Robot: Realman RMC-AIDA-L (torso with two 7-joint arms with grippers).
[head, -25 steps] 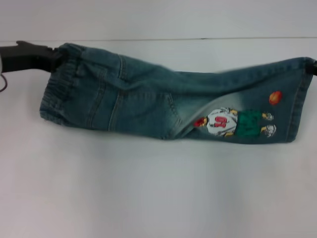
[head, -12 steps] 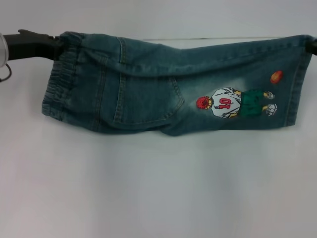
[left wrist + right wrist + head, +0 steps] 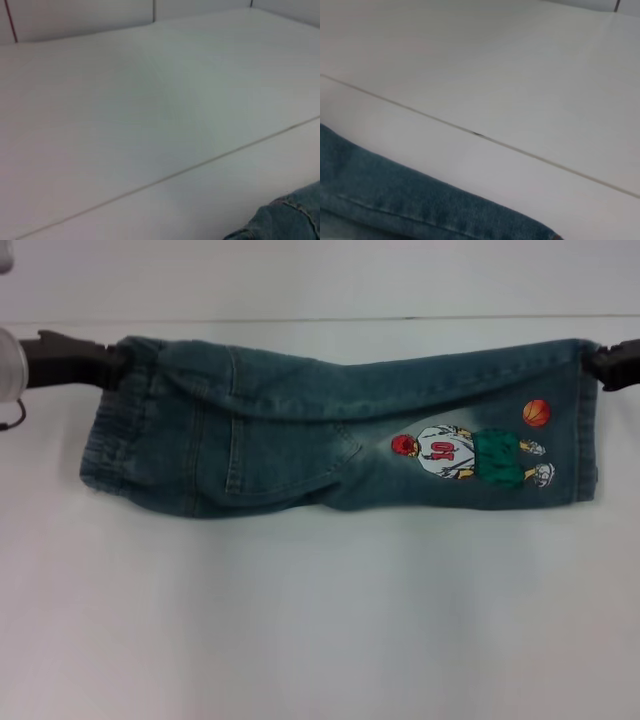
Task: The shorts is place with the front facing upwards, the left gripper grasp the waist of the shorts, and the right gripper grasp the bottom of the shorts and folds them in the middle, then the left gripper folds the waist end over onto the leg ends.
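Observation:
The blue denim shorts (image 3: 300,435) hang stretched across the head view, folded lengthwise, with a printed basketball-player figure (image 3: 470,455) near the leg end. My left gripper (image 3: 112,362) is shut on the elastic waist at the far left. At the far right my right gripper (image 3: 592,362) is shut on the leg hem. A corner of denim (image 3: 285,220) shows in the left wrist view, and a strip of denim (image 3: 410,200) shows in the right wrist view.
A white table (image 3: 320,620) lies under the shorts, with a thin seam line (image 3: 350,320) running across its far part. A white wall (image 3: 75,17) rises behind the table in the left wrist view.
Both grippers lifted the shorts' upper edge and then settled slightly lower. The right end came down level with the left, so the garment now hangs straight and taut.

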